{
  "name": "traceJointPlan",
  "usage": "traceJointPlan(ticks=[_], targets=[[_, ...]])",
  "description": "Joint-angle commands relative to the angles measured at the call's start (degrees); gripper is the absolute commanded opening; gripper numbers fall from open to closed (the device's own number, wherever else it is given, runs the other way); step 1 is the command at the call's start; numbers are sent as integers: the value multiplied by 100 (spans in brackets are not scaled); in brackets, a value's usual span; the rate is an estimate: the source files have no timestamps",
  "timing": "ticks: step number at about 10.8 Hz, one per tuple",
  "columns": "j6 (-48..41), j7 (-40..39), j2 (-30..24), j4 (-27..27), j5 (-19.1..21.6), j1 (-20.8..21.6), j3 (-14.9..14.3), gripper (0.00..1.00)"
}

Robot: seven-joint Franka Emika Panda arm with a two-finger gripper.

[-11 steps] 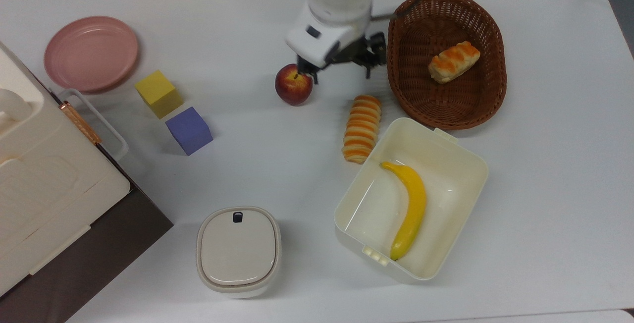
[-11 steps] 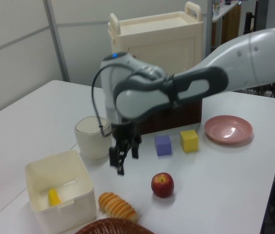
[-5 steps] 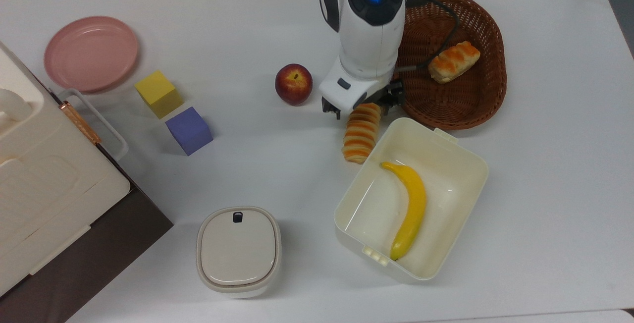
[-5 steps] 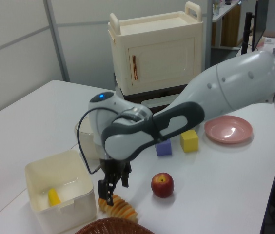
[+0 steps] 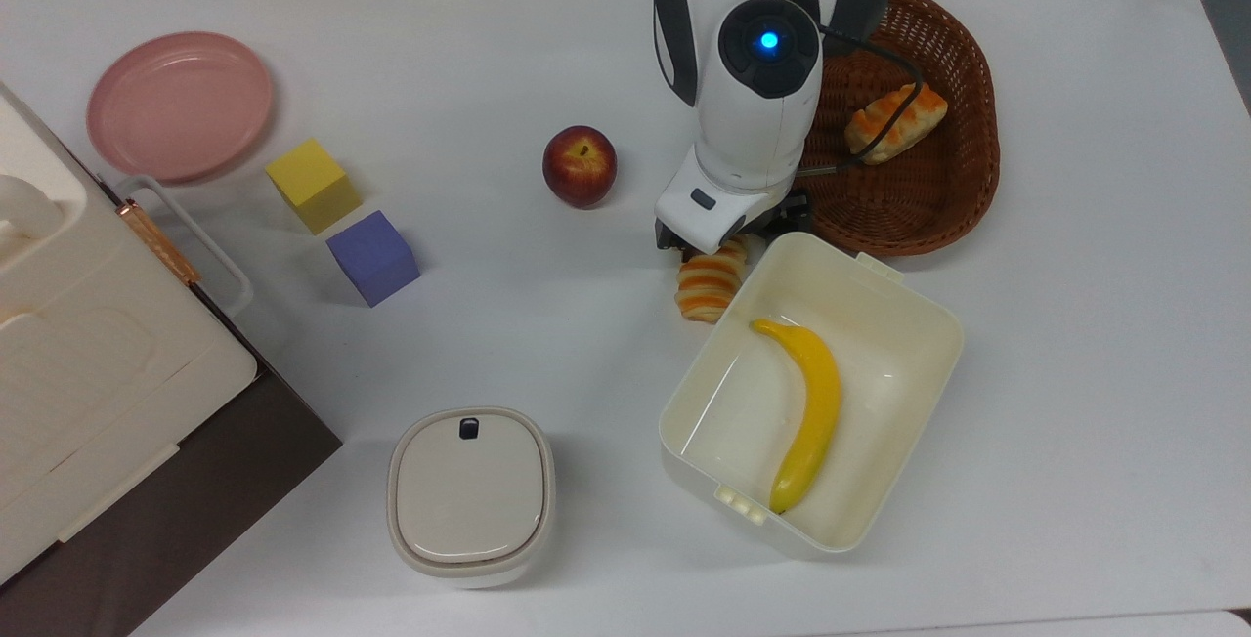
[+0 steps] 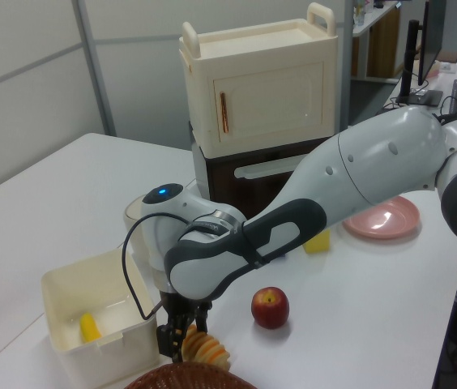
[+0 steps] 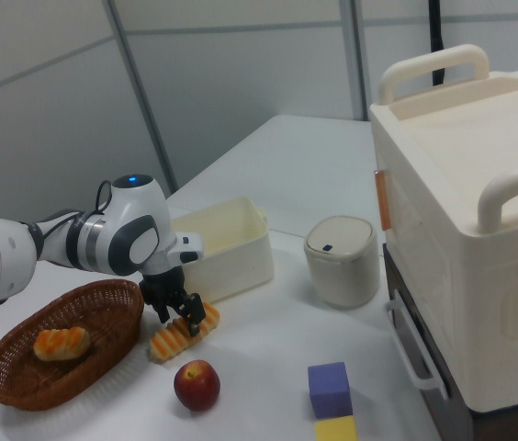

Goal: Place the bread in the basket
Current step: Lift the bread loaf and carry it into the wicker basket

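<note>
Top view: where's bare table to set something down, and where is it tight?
Free: the stretch between the pink plate and the apple, and the top view's right of the basket and cream box. Tight: the gripper over the ridged bread, wedged between basket and box.

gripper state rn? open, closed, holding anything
Gripper: open, fingers down on either side of the long ridged bread, which lies on the table; not yet closed on it, nothing lifted.
</note>
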Motion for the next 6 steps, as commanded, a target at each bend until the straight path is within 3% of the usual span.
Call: traceJointPlan(ticks=[1,2,6], targets=[[62,115,-50,-75,-344,53,-120,51],[18,115,-93,-75,-371,18,-138,40],[-920,106,-611,-57,-415,53,-261,39]])
